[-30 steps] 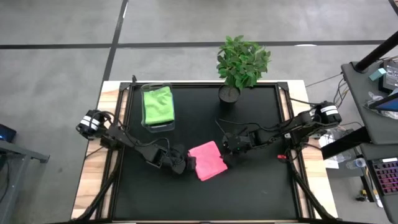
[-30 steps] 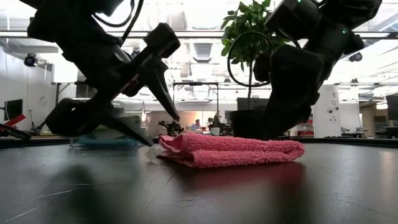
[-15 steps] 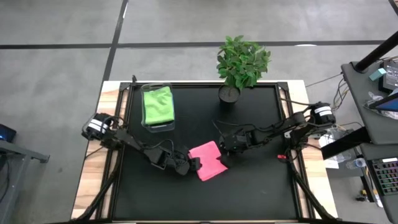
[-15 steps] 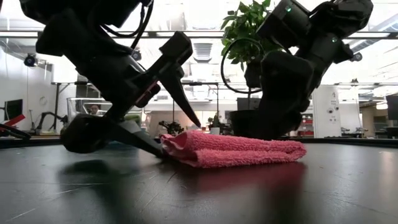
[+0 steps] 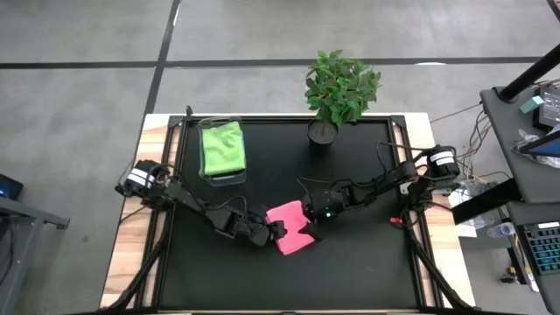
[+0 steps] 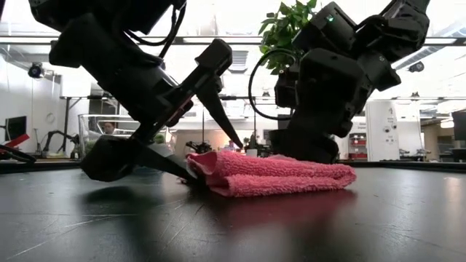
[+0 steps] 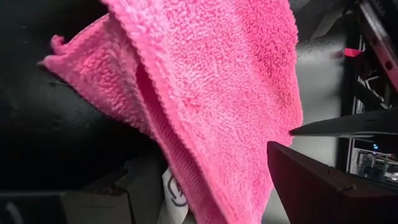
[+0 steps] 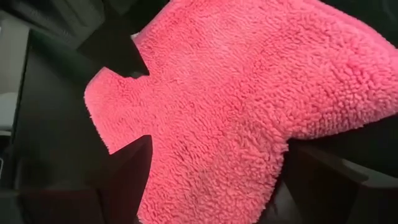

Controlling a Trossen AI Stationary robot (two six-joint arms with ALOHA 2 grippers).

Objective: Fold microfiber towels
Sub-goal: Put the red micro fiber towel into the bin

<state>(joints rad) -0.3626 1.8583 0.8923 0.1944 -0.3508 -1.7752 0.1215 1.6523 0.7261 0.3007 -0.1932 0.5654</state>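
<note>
Pink towel point(image 5: 293, 226) folded flat betw both grippers, long axis roughly front–back. Left gripper point(image 5: 273, 230) wide open, straddling its near edge, nothing clamped; right gripper point(image 5: 312, 214) open over far edge, empty. You're equally close either side.

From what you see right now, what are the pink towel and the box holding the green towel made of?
Pink towel: soft fabric, probably microfiber; fuzzy looped pile, matte, stitched edge, folded in limp layers.
Box: likely clear plastic; a transparent rim shows around the green towel, and its walls look see-through in the low view.
Green towel: seemingly similar matte cloth, too far to confirm.
</note>
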